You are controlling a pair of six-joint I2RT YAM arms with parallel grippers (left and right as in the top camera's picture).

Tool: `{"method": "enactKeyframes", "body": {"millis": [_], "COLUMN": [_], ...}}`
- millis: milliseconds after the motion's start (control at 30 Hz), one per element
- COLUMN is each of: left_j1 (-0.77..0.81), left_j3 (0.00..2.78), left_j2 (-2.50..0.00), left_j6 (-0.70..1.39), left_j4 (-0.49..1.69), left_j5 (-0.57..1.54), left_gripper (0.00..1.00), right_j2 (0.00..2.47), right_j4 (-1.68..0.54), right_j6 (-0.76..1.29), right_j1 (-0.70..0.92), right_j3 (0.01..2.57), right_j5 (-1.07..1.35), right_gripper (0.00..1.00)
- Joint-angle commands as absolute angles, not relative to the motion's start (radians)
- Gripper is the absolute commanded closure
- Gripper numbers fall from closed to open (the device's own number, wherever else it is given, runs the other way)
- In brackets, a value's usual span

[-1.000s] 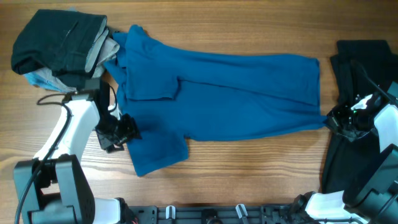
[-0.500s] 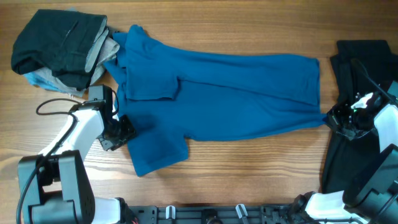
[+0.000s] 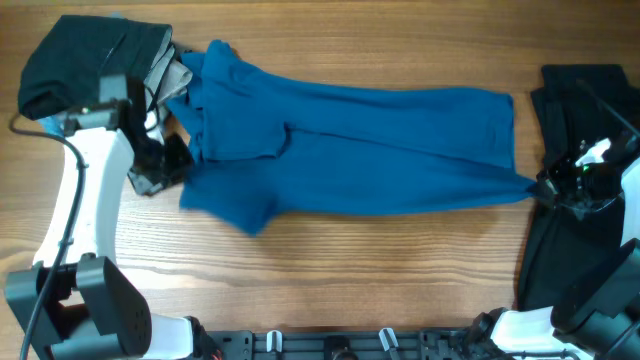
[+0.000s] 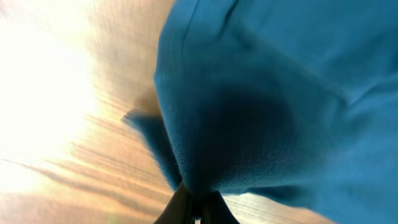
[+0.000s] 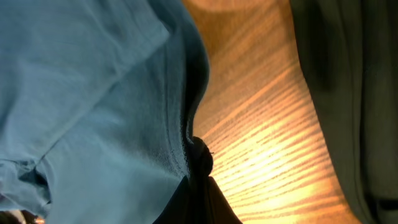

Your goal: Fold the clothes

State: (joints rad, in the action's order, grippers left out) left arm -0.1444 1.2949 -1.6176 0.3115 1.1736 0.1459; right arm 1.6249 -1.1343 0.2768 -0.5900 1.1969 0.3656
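On the table [image 3: 350,280], the blue T-shirt [image 3: 380,150] lies spread lengthwise between my arms. Left gripper [image 3: 172,165] clamped tight on its sleeve-side edge; right gripper [image 3: 548,190] clamped on the hem corner. Judgement: lift both evenly, hold fabric taut, fold without dragging.

No writing, label, brand or number is legible on the blue T-shirt [image 3: 380,150] or anywhere else.
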Motion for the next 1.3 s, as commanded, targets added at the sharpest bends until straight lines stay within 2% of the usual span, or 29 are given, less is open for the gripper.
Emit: {"method": "enactKeyframes", "body": {"millis": [0, 133, 267, 467, 733, 1000, 1033, 1067, 1100, 1133, 1200, 1267], "left_j1": [-0.149, -0.138, -0.091, -0.047, -0.047, -0.041, -0.041, -0.041, -0.041, -0.041, -0.047, -0.058], "left_j3": [1.383, 1.382, 1.382, 1.380, 1.380, 1.380, 1.380, 1.380, 1.380, 1.380, 1.383, 1.387], "left_j2": [-1.608, -1.609, -1.624, -1.686, -1.778, -1.912, -1.925, -1.938, -1.942, -1.942, -1.935, -1.915], "left_j6": [0.288, 0.288, 0.263, 0.246, 0.246, 0.247, 0.247, 0.247, 0.247, 0.247, 0.246, 0.238], "left_j4": [1.133, 0.938, 0.765, 0.695, 0.514, 0.321, 0.300, 0.272, 0.258, 0.249, 0.244, 0.281], "left_j5": [0.105, 0.221, 0.219, 0.076, 0.078, 0.161, 0.184, 0.202, 0.201, 0.202, 0.201, 0.210], "left_gripper": [0.96, 0.96, 0.96, 0.96, 0.96, 0.95, 0.92, 0.72, 0.49, 0.41, 0.23, 0.18], "right_j2": [1.610, 1.613, 1.613, 1.631, 1.802, 1.915, 1.915, 1.915, 1.914, 1.913, 1.904, 1.879], "right_j4": [-1.092, -0.982, -0.872, -0.640, -0.427, -0.293, -0.287, -0.281, -0.281, -0.287, -0.311, -0.360], "right_j6": [0.252, 0.322, 0.370, 0.401, 0.532, 0.522, 0.523, 0.508, 0.476, 0.449, 0.443, 0.432], "right_j1": [-0.587, -0.587, -0.558, -0.450, -0.406, -0.406, -0.406, -0.406, -0.406, -0.411, -0.422, -0.437], "right_j3": [1.225, 1.224, 1.222, 1.222, 1.221, 1.221, 1.221, 1.221, 1.221, 1.221, 1.221, 1.221], "right_j5": [0.376, 0.435, 0.435, 0.406, 0.326, 0.366, 0.366, 0.369, 0.387, 0.411, 0.428, 0.449], "right_gripper": [0.96, 0.96, 0.96, 0.95, 0.95, 0.94, 0.82, 0.37, 0.23, 0.19, 0.19, 0.20]}}
